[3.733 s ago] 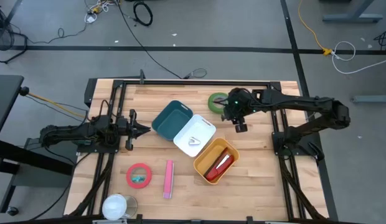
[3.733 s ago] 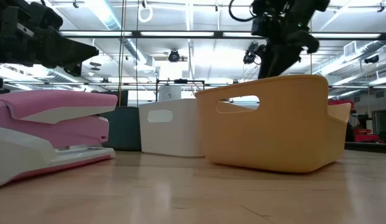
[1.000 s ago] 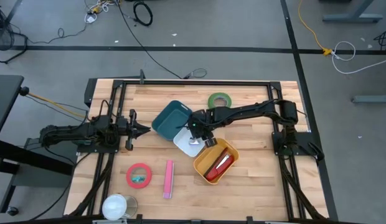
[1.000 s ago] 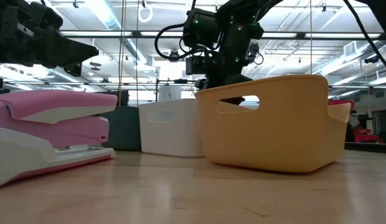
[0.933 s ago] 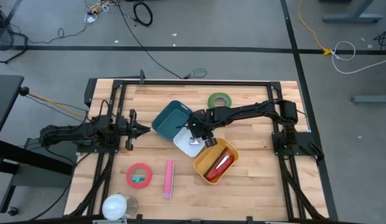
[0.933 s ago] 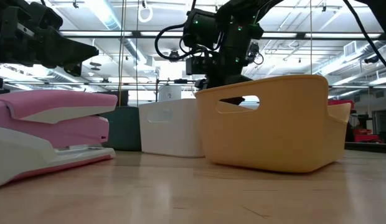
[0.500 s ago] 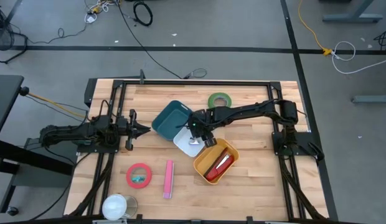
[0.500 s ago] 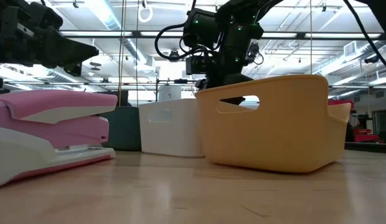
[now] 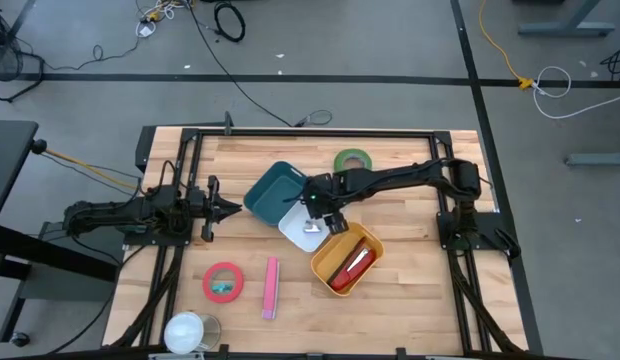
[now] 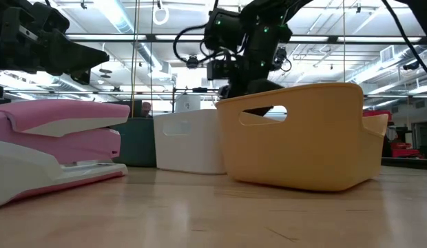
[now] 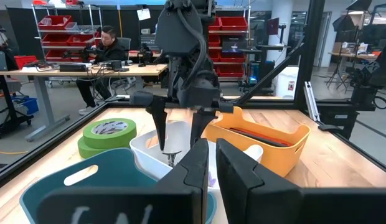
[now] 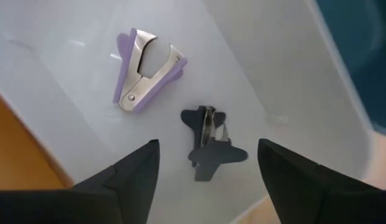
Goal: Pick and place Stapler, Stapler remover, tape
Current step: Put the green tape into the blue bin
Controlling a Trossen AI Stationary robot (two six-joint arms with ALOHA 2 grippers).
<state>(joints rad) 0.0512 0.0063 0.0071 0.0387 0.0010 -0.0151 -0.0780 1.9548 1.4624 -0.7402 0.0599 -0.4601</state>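
Observation:
My right gripper (image 12: pixel 207 144) hangs open over the white bin (image 9: pixel 330 205), fingers pointing steeply down. On the bin's floor, a dark staple remover (image 12: pixel 210 144) lies between the fingers, apart from both. A purple staple remover (image 12: pixel 146 67) lies flat beside it. A pink stapler (image 9: pixel 271 287) and a red tape roll (image 9: pixel 223 282) lie on the table near its front edge. A green tape roll (image 9: pixel 351 161) lies flat toward the far edge. A red stapler (image 9: pixel 350 265) lies in the orange bin (image 9: pixel 368 243). My left gripper (image 11: pixel 210 163) waits shut at the table's left.
A teal bin (image 9: pixel 273 190) stands against the white bin's left side, and the orange bin against its near side. A pale round container (image 9: pixel 191 332) sits at the near left corner. Bare wood lies between the bins and the left arm.
A few seconds ago my right gripper stood by the green tape. It has since gone toward the table's left and near edge to above the white bin, where it is moving now.

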